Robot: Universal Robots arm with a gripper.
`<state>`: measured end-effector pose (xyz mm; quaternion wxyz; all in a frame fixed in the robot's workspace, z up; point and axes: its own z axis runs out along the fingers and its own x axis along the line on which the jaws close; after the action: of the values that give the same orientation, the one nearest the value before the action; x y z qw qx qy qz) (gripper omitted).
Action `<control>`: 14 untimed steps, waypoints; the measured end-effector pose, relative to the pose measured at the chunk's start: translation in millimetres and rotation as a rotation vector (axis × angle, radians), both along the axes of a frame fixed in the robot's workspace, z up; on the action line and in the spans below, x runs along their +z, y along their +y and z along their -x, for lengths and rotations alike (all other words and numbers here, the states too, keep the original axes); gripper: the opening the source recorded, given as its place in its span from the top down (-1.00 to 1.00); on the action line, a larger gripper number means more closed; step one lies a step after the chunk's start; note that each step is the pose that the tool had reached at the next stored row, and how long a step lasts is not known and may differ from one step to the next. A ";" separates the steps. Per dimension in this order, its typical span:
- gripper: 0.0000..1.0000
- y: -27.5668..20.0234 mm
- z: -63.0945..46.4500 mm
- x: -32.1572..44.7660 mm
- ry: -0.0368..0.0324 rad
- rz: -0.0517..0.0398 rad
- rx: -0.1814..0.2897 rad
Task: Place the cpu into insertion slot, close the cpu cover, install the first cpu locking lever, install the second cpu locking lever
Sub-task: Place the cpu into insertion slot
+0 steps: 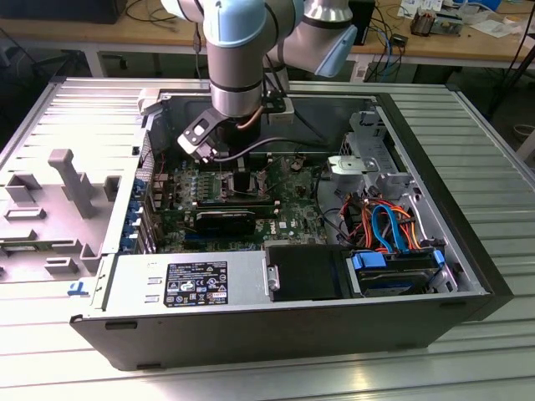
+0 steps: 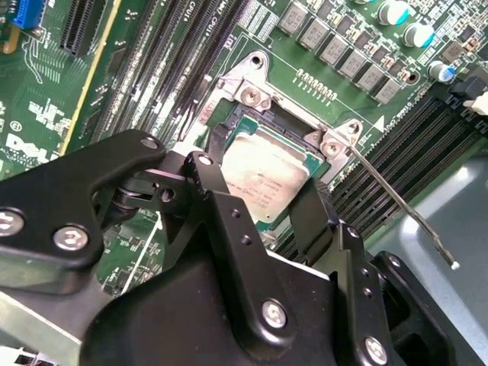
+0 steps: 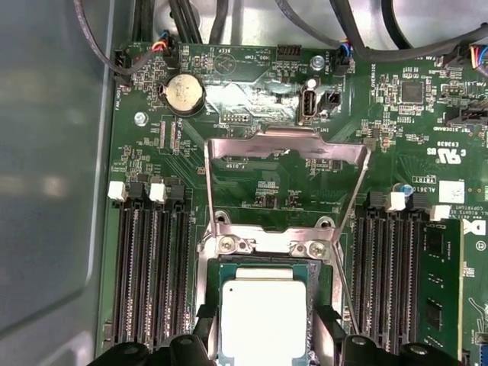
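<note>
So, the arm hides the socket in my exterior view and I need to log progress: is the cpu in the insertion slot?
Observer: Yes. In the first wrist view the cpu lies flat in the insertion slot, with the gripper right over it.
Operator: Cover shut?
Observer: No. The cpu cover is swung open, away from the slot.
Operator: Levers?
Observer: In the second wrist view, one locking lever sticks out from the slot, not clipped down.

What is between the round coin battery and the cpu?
The cpu cover, a silver frame swung open, lies between the coin battery and the cpu in the first wrist view.
</note>
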<state>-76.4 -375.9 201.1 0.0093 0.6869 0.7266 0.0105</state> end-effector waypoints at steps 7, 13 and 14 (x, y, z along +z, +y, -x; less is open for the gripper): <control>-0.22 -0.8 -5.3 0.1 0.0035 -0.0003 0.000; -0.22 -2.0 -7.9 0.1 0.0042 -0.0002 -0.001; -0.22 -2.2 -8.2 0.1 0.0042 -0.0003 -0.001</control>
<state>-68.2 -378.1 201.2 0.0077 0.6871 0.7265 0.0091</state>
